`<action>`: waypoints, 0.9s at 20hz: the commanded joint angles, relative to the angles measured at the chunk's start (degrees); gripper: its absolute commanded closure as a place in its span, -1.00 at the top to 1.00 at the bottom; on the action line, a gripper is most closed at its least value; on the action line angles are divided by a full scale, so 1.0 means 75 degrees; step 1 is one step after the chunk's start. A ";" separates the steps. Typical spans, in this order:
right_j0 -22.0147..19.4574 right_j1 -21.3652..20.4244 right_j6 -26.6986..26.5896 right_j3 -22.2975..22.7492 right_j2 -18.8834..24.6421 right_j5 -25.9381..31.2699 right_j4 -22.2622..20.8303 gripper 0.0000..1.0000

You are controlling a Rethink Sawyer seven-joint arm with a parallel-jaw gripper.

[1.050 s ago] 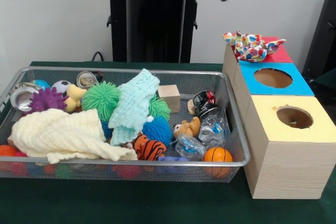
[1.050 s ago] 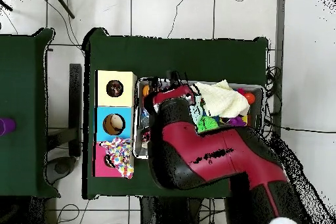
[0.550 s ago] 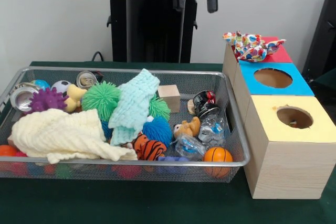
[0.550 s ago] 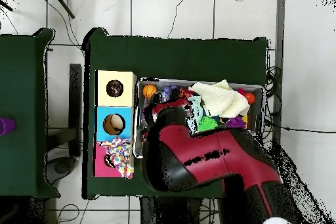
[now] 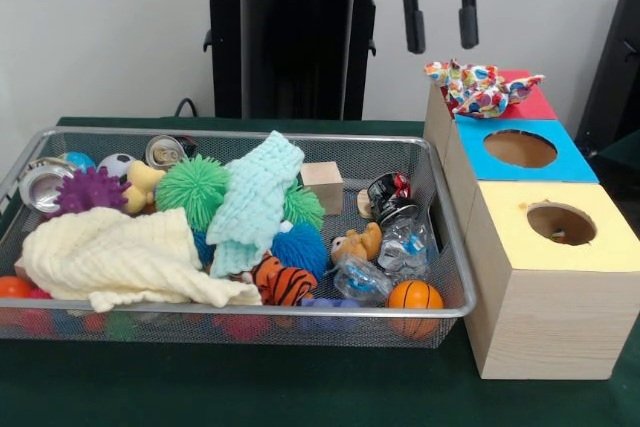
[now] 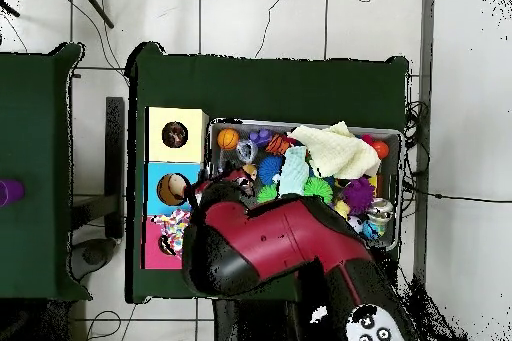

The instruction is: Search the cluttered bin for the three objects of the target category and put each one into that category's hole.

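A: Where was the gripper point(image 5: 437, 15)?
B: High behind the wire bin point(image 5: 300, 137), near the red box's patterned cloth point(image 5: 481, 88), its two fingers parted and holding nothing.
A: And the cloths?
B: A cream cloth point(image 5: 120, 257) and a mint cloth point(image 5: 256, 200) lay among the bin's toys

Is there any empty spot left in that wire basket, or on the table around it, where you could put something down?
Inside the basket only a small bare patch shows, at the back between the wooden block and the black toy car. Everywhere else toys and cloths are piled close. Outside, the green table lies bare along the basket's front.
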 commanded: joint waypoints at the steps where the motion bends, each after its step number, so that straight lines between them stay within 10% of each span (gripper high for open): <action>1: 0.0108 0.0407 0.0905 0.0724 -0.0089 0.0301 0.0528 1.00; 8: 0.0286 0.0449 0.1184 0.0933 -0.0114 0.0033 0.1253 1.00; 18: 0.1102 0.1024 0.1426 0.0758 -0.1310 -0.1177 0.0693 1.00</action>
